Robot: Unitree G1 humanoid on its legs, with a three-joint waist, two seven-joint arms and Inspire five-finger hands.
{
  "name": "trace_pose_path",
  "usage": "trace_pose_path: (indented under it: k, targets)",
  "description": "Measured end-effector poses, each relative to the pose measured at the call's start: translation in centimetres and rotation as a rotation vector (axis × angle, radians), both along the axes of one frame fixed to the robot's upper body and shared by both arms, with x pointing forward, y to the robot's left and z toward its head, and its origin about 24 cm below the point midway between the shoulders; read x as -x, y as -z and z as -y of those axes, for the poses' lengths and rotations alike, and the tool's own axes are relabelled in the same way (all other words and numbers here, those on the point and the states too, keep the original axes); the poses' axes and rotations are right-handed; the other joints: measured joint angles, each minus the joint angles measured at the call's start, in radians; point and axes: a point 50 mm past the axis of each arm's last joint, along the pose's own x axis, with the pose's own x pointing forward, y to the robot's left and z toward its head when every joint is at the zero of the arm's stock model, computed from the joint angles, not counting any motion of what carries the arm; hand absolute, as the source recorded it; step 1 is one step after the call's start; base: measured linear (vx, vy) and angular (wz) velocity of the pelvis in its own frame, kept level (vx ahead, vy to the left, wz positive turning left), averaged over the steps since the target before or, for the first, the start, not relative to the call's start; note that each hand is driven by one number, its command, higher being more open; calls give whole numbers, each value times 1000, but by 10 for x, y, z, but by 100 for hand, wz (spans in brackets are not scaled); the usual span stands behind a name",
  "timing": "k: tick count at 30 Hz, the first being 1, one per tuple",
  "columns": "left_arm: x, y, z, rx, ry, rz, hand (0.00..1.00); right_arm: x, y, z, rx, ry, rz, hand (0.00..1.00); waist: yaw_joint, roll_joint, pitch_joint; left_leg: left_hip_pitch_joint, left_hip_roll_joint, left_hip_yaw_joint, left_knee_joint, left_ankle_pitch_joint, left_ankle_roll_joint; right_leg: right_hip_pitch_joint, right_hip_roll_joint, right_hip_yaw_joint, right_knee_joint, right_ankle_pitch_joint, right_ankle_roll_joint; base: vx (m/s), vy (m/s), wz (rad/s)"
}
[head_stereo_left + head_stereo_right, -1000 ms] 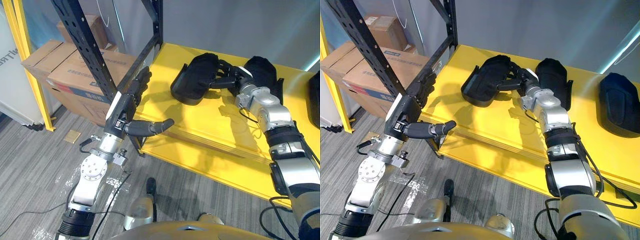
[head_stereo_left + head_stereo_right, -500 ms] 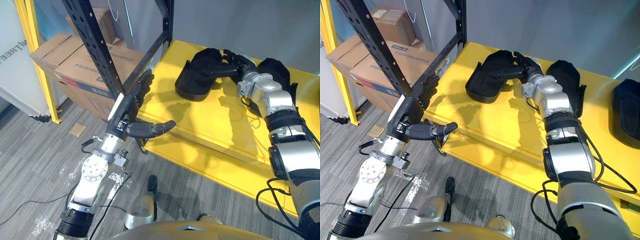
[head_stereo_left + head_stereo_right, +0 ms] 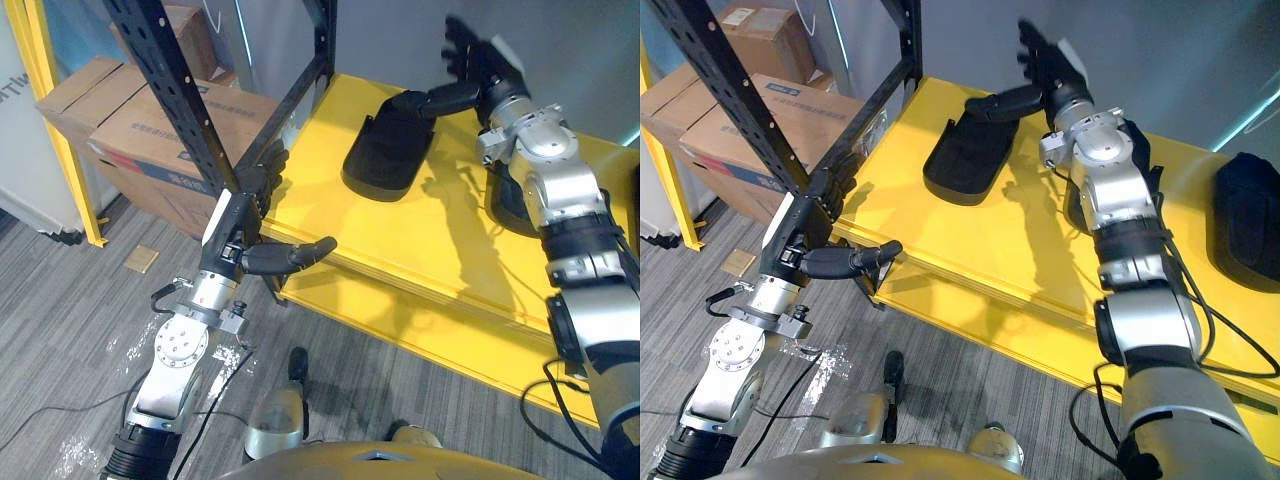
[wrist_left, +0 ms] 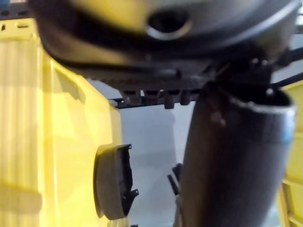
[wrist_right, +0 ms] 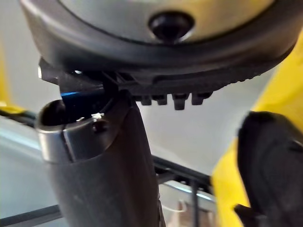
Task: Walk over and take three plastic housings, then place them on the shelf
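Note:
Three black plastic housings lie on the yellow shelf (image 3: 440, 250). The nearest housing (image 3: 385, 150) rests flat towards the shelf's left end, and it also shows past my left thumb (image 4: 113, 182). A second housing (image 3: 505, 205) is partly hidden behind my right forearm. The third housing (image 3: 1243, 220) sits far right. My right hand (image 3: 478, 62) is raised above the first housing, open, fingers spread, holding nothing. My left hand (image 3: 245, 225) hovers at the shelf's front left corner beside the black rack post (image 3: 170, 90), open and empty, thumb pointing over the shelf edge.
Cardboard boxes (image 3: 130, 130) are stacked on the floor left of the rack. A yellow frame post (image 3: 55, 120) stands at far left. Grey carpet floor (image 3: 70, 340) lies below the shelf's front edge.
My right hand has let go of the first housing and risen clear of it with fingers spread; the housing now lies flat. The left hand has barely moved. The camera shifted slightly.

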Motion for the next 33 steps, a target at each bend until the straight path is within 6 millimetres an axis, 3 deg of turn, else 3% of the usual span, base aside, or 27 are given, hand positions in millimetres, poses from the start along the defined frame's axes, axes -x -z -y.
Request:
trace_pose_path:
  k: [3,5,10,13,18,22,26,33]
  targets:
    - [-1,-3,-7,3,-54,15,100,32,3,0,-17,-44,137,100,-25,-1,0,11,5,16,-1,-5,-3,-2,0,15,8,-1,-2,-25,-23,-20]
    - [-2,-6,-16,-23,-121,38,100,60,22,13,-30,-29,172,100,-55,-3,-2,19,13,46,-1,-27,-3,-9,2,36,13,-3,-5,-62,-18,-25]
    - [-2,-13,-33,-51,-232,78,100,99,68,38,63,84,78,100,-107,-16,-12,10,40,123,-1,-27,-5,-55,21,101,-10,2,-6,-50,-26,-37]
    - [-6,-19,-34,-53,-245,98,100,104,74,45,69,109,63,100,-132,-18,-13,-12,49,148,0,-26,-6,-88,32,131,-24,22,-7,-5,-29,-29]
    - [-20,-25,-41,-89,-326,116,100,116,58,47,53,158,240,100,-137,-21,-13,-25,58,161,2,-7,-9,-113,40,151,-20,36,-12,43,-42,-7]
    - [-23,-20,-50,-67,-406,101,100,133,58,43,69,162,310,100,-140,-21,-12,-37,61,165,3,-8,-11,-141,40,161,5,25,-25,1,-29,-3]
    - [-31,-16,-58,-85,-503,90,100,143,75,42,41,204,298,100,-159,-26,6,-71,64,177,4,-9,-16,-205,35,181,51,11,-36,-58,-3,-8]
    - [-49,-16,-64,-89,-582,74,100,152,87,50,-35,307,300,100,-184,-24,57,-110,61,201,5,-1,-7,-285,24,216,101,5,-31,-56,-6,-9]
